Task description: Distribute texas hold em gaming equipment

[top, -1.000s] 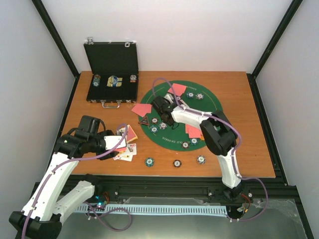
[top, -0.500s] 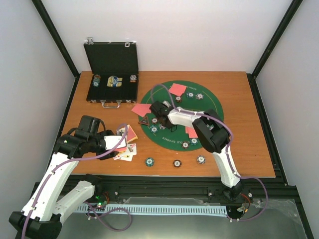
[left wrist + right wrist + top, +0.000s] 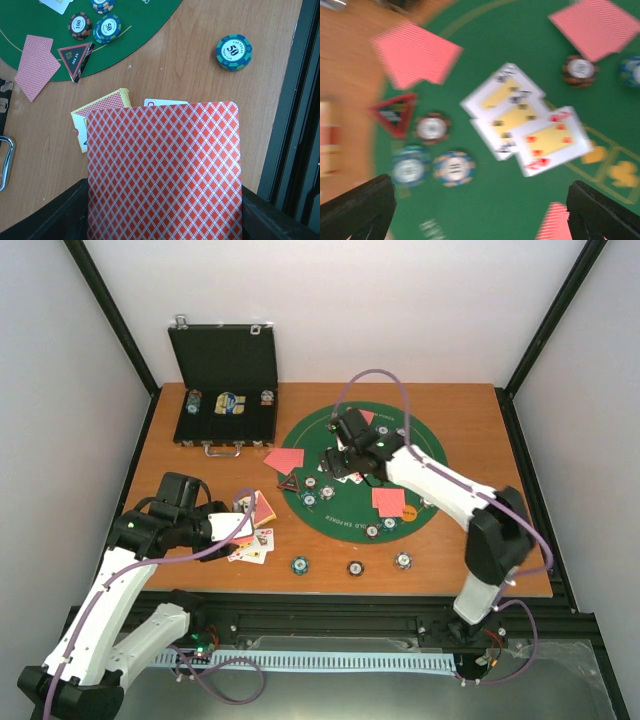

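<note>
Now, left end effector (image 3: 162, 222) pinching red-backed card (image 3: 165, 160), right end effector (image 3: 480, 215) wide, empty, above chips (image 3: 454, 168)

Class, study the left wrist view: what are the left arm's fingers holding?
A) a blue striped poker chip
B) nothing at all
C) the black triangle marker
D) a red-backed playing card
D: the red-backed playing card sits pinched between the left fingers, while the blue chip and the triangle marker lie apart from them, untouched.
</note>
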Controlling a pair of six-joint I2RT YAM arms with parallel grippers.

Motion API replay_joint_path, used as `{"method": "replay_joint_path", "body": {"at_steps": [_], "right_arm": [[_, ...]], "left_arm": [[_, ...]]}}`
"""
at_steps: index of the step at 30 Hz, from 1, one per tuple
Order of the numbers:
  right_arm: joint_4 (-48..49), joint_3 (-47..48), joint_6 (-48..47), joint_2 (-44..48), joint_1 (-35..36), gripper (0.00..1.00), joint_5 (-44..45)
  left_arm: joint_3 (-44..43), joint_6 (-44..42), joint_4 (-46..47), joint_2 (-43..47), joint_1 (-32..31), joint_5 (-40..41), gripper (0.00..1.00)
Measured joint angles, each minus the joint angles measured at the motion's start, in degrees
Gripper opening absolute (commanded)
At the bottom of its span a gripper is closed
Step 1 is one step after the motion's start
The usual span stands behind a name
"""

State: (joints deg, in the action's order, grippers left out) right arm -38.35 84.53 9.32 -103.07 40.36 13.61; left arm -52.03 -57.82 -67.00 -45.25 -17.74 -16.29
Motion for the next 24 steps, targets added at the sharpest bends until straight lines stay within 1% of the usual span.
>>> {"method": "replay_joint_path", "body": {"at_steps": [2, 3, 7, 9, 15, 17, 24], "right_arm": [[2.8, -2.8, 4.6, 5.4, -0.5, 0.93, -8.6], [5.4, -5.2, 8.0, 8.4, -0.5, 0.93, -14.4], [15.2, -15.3, 20.2, 15.7, 1.6, 0.94, -31.5], [18.0, -17.5, 24.0, 16.2, 3.1, 0.94, -35.4], [27.3, -22.8, 35.9, 16.2, 10.2, 0.95, -43.6], [30.4, -23.4, 38.8, 16.2, 12.1, 0.94, -45.0], [37.9, -25.2, 44.7, 16.1, 15.1, 0.93, -46.6]], "left_arm": [[0.0, 0.0, 0.0, 0.0, 0.0, 0.0, 0.37], [0.0, 0.0, 0.0, 0.0, 0.0, 0.0, 0.37], [0.0, 0.0, 0.0, 0.0, 0.0, -0.1, 0.37], [0.0, 0.0, 0.0, 0.0, 0.0, -0.2, 0.37], [-0.1, 0.0, 0.0, 0.0, 0.0, -0.3, 0.37], [-0.1, 0.0, 0.0, 0.0, 0.0, -0.4, 0.37], [-0.9, 0.0, 0.0, 0.0, 0.0, -0.6, 0.37]]}}
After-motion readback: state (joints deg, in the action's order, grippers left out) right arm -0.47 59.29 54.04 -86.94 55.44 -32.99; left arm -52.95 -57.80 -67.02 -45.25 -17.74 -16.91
